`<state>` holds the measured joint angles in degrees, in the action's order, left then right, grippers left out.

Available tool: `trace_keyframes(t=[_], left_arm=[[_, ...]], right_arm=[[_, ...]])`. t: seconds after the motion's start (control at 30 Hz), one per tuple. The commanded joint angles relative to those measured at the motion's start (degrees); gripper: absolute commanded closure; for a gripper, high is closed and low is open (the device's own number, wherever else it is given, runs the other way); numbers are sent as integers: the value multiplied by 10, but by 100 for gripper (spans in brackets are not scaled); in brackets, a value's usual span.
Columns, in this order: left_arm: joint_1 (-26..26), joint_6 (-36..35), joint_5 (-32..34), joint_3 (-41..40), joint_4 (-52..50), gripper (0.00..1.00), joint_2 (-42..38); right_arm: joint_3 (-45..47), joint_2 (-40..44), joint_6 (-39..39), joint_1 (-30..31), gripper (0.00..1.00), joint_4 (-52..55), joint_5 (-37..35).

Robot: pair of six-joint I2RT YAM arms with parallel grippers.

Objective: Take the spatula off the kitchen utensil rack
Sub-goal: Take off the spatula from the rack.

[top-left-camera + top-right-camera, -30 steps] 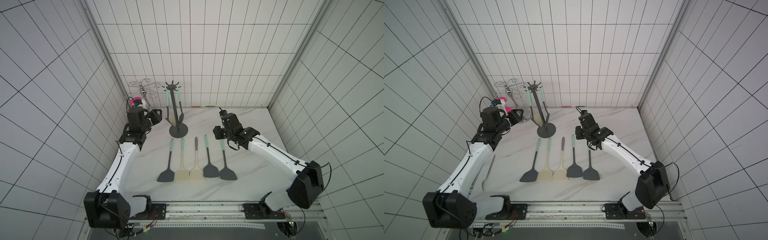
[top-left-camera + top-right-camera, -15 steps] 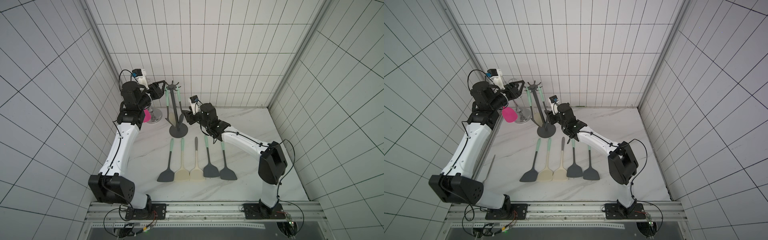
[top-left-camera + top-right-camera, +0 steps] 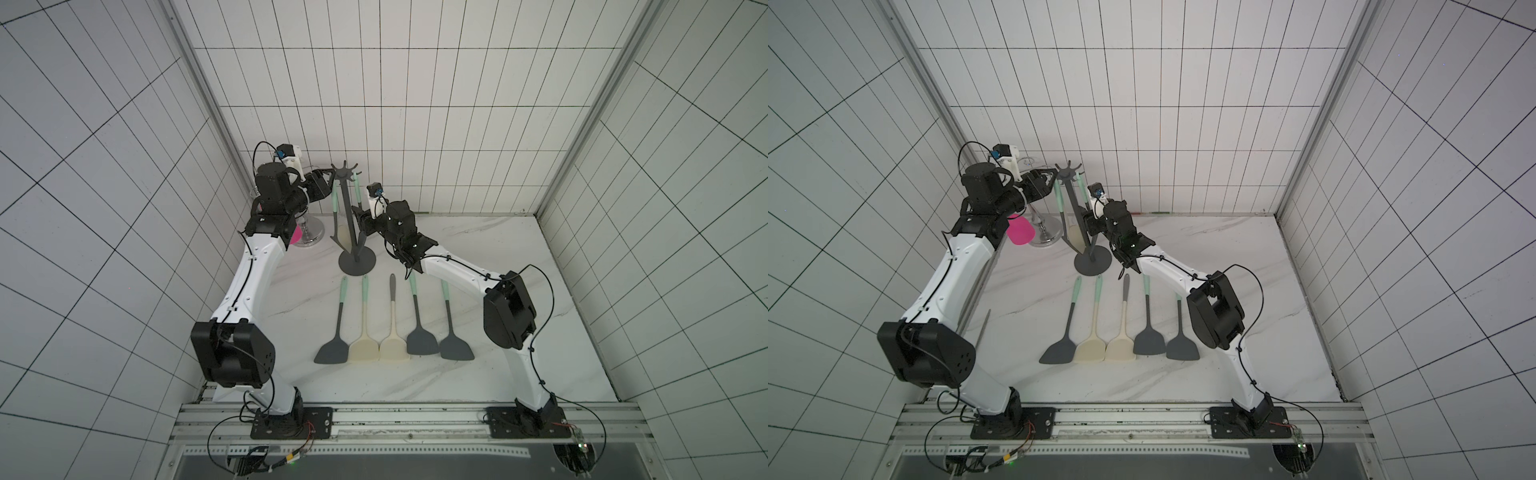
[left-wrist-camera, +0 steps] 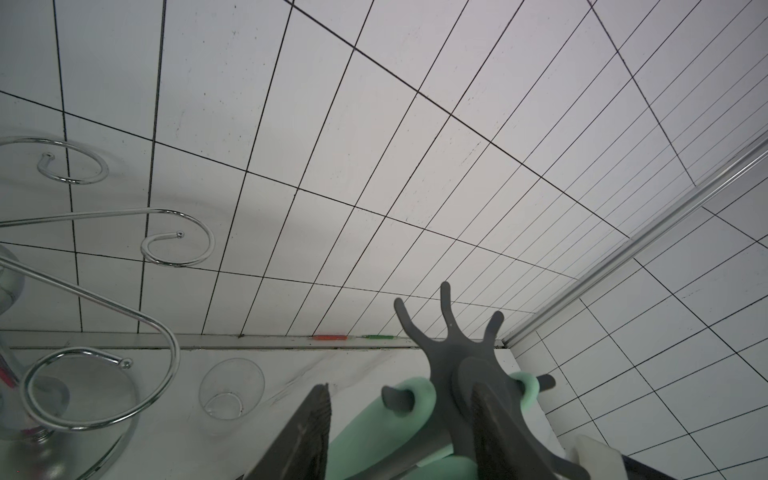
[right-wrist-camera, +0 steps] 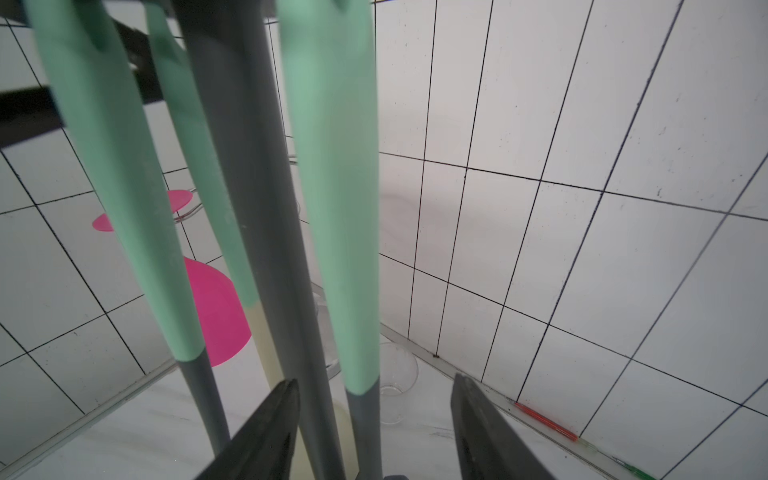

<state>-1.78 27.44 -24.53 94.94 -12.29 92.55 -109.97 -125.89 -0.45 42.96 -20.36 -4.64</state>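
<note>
The kitchen utensil rack [image 3: 344, 195] [image 3: 1077, 208] is a dark grey pole on a round base, with spatulas hanging from its hooks by mint handles. My left gripper [image 3: 328, 179] [image 4: 400, 390] is level with the rack's head. It is open, with one jaw in front of the hub and the other beside a spatula's [image 4: 374, 434] hooked mint end. My right gripper [image 3: 360, 216] [image 5: 374, 380] is lower down and open. Between its jaws are the rack's pole [image 5: 249, 208] and the grey shaft of another hanging spatula [image 5: 332, 208]. Neither gripper holds anything.
Several spatulas [image 3: 390, 320] lie in a row on the marble table, in front of the rack's base [image 3: 357, 264]. A chrome curly-wire glass holder [image 3: 309, 232] [image 4: 166, 245] and a pink cup [image 3: 1019, 232] stand left of the rack. A clear glass [image 4: 230, 388] stands near the back wall. A thin grey rod [image 3: 982, 328] lies at the left.
The left arm rose from beside the glass holder to the rack's head. The right arm swung from above the lying spatulas to the rack's pole, and its jaws opened wider.
</note>
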Motion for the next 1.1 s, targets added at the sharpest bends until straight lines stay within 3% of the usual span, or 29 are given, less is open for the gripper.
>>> trace_keyframes(t=[0.0,0.27,0.47,0.77,1.07], left_arm=[[2,1,-16,17,1,48,4],[0,14,-32,17,2,48,14],[-5,25,-32,13,2,48,19],[-4,25,-20,-1,0,49,10],[-4,33,-11,1,-4,49,9]], right_arm=[[-43,-24,-10,4,44,-38,-27],[-35,-42,-27,5,67,-83,-43],[12,-19,-82,11,100,-142,-59],[66,22,-99,17,100,-220,-103],[65,58,-54,19,100,-211,-129]])
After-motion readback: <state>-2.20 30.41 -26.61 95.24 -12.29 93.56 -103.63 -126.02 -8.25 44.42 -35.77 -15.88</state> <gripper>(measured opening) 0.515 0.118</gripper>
